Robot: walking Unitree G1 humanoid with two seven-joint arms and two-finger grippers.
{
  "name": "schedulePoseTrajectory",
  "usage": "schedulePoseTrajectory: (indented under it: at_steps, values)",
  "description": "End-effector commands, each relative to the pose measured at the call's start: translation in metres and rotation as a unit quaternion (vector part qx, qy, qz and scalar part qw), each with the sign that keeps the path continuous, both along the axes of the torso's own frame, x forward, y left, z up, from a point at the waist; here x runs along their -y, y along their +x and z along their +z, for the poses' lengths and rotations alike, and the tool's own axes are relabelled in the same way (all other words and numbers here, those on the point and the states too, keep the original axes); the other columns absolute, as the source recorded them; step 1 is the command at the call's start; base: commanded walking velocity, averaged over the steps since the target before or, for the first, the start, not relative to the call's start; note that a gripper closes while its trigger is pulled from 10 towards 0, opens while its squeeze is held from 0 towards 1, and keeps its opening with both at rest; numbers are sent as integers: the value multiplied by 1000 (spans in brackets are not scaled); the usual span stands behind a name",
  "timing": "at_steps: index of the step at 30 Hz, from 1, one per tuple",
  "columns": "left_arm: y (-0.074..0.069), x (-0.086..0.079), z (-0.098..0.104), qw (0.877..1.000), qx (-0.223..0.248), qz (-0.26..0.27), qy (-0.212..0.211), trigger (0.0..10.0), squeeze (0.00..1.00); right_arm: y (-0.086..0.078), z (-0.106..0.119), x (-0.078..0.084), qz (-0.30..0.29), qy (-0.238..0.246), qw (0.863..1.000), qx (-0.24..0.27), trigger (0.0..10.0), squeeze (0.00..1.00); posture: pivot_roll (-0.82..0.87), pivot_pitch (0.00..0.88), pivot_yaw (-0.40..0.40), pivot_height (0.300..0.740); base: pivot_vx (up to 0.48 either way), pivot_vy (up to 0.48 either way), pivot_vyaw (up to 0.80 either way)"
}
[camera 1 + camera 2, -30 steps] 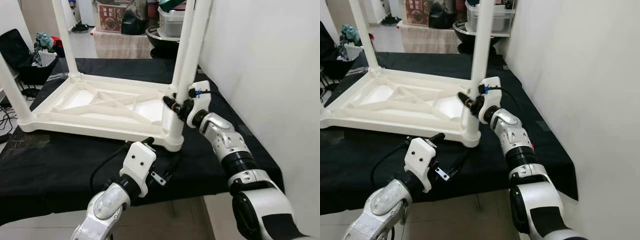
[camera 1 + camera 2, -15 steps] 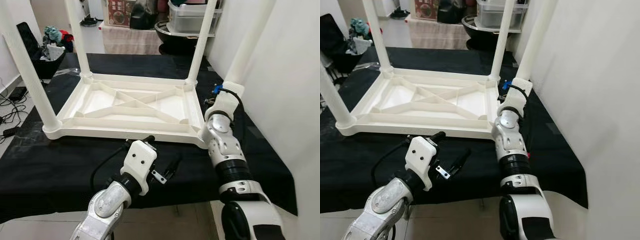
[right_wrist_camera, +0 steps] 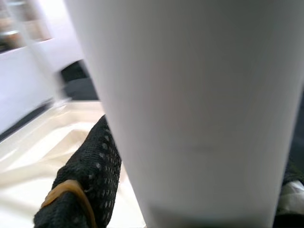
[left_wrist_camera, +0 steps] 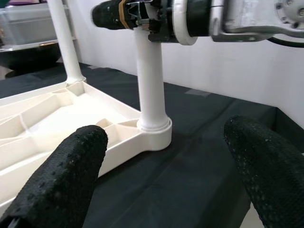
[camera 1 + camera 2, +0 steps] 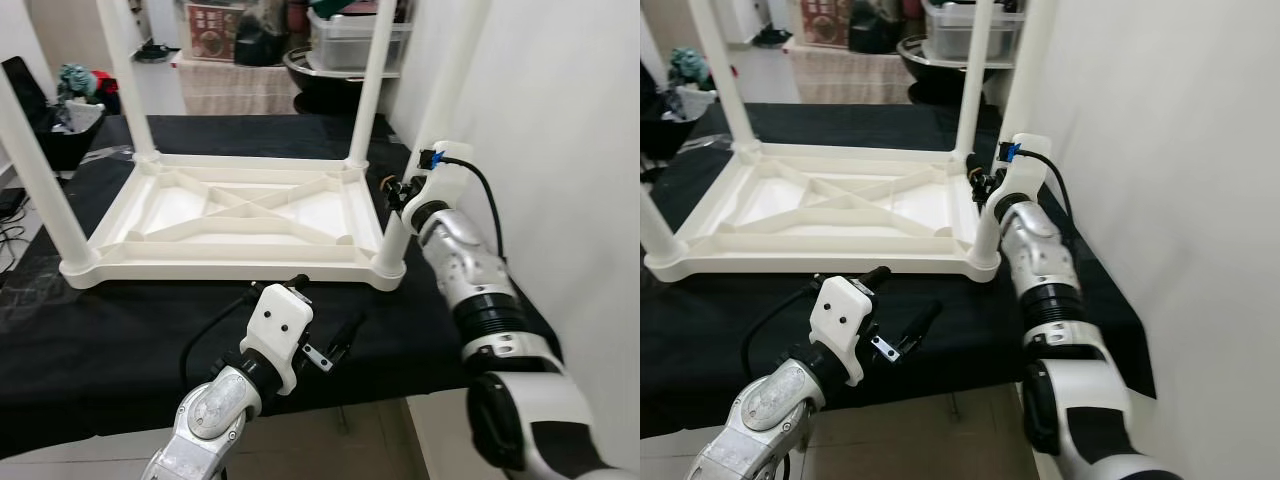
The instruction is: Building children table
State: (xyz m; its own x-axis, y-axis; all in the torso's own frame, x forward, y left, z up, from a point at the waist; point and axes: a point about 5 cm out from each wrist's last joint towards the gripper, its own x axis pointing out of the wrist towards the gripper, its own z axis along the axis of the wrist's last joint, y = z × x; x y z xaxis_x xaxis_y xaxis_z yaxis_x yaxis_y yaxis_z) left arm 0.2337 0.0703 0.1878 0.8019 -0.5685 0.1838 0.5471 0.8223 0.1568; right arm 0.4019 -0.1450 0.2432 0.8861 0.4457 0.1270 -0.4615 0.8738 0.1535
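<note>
- The white children's table [image 5: 240, 215] lies upside down on the black-covered desk [image 5: 100, 330], and I count four legs standing in its corner sockets, so I'd judge the build nearly done.
- My right gripper [image 5: 400, 190] is at the near right leg [image 5: 425, 130], on the post well above its socket. The right wrist view shows one black finger [image 3: 88, 175] against the white tube, so I read it as pinching the leg.
- What is left, I think, is to seat that leg fully, let go, then turn the table upright.
- My left gripper [image 4: 166, 175] hangs in front of the desk edge with its fingers spread wide, holding nothing.
- All four leg tops are cut off by the frame.
- I can't tell whether the held leg is fully home in its socket; my right arm blocks part of that corner.
</note>
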Motion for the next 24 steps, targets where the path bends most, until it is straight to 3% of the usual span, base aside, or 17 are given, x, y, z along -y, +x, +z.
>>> schedulePoseTrajectory:
  at_steps: [1, 3, 4, 6, 7, 9, 12, 13, 14, 16, 17, 20, 21, 24]
  values:
    - [0, 1, -3, 1000, -3, 0, 2, 10000, 0, -7, -7, -20, 99, -7, 995, -8, 10000, 0, 105, 62, -103, 740, 0, 0, 0]
    - [1, 0, -2, 1000, -1, 0, 3, 10000, 0, -27, -5, -21, 246, -4, 969, 18, 10000, 0, 109, 59, -106, 740, 0, 0, 0]
    - [1, 0, -2, 1000, -1, 0, 3, 10000, 0, -27, -5, -21, 246, -4, 969, 18, 10000, 0, 109, 59, -106, 740, 0, 0, 0]
    - [0, 0, -2, 1000, -1, 1, 3, 10000, 0, -39, -4, -23, 338, -4, 940, 35, 10000, 0, 112, 56, -107, 740, 0, 0, 0]
    - [0, 0, -2, 1000, -1, 1, 3, 10000, 0, -39, -4, -23, 338, -4, 940, 35, 10000, 0, 112, 56, -107, 740, 0, 0, 0]
    - [-1, 0, -2, 1000, -1, 0, 3, 10000, 0, -42, -4, -30, 395, -10, 918, 35, 10000, 0, 114, 57, -106, 740, 0, 0, 0]
    - [-1, 0, -3, 1000, -1, 0, 3, 10000, 0, -43, -5, -34, 411, -15, 911, 33, 10000, 0, 114, 56, -106, 740, 0, 0, 0]
    - [-1, 0, -3, 1000, -1, 0, 4, 10000, 0, -41, -7, -37, 419, -20, 907, 30, 6510, 0, 116, 54, -109, 740, 0, 0, 0]
    - [-1, 0, -3, 1000, -1, 0, 4, 10000, 0, -39, -10, -42, 415, -35, 909, 32, 0, 0, 118, 54, -110, 740, 0, 0, 0]
    - [-1, 0, -2, 1000, 0, 0, 5, 10000, 0, -32, -15, -47, 379, -46, 924, 24, 0, 0, 119, 54, -109, 740, 0, 0, 0]
    - [-1, 0, -2, 1000, 0, 0, 5, 10000, 0, -32, -15, -47, 379, -46, 924, 24, 0, 0, 119, 54, -109, 740, 0, 0, 0]
    - [-1, -1, -2, 1000, 0, 1, 5, 10000, 0, -19, -21, -46, 276, -59, 959, 4, 0, 0, 120, 53, -109, 740, 0, 0, 0]
    - [-1, -1, -2, 1000, 0, 1, 5, 10000, 0, -19, -21, -46, 276, -59, 959, 4, 0, 0, 120, 53, -109, 740, 0, 0, 0]
    - [-2, -2, -3, 1000, -1, 0, 6, 10000, 0, -4, -22, -33, 130, -63, 989, -17, 0, 0, 114, 56, -103, 740, 0, 0, 0]
